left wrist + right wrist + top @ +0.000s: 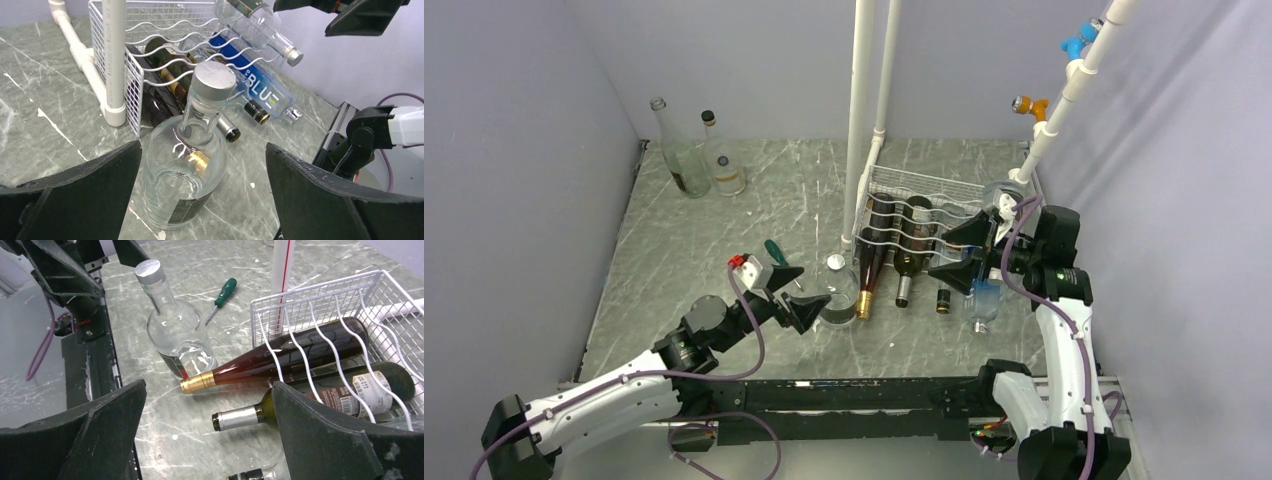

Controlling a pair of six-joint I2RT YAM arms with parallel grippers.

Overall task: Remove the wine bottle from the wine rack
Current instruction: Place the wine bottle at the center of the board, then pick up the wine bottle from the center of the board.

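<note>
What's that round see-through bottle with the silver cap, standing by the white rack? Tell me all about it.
The clear bottle is glass, with a squat round body, a short neck and a silver cap. A dark label sits low on it. It stands upright on the marbled table, beside the rack's front corner, in front of the left gripper's open fingers, which do not touch it.

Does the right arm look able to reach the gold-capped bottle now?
Probably yes: the gold-capped bottle sticks out of the front of the wine rack, and the right gripper hovers close, jaws open.
</note>
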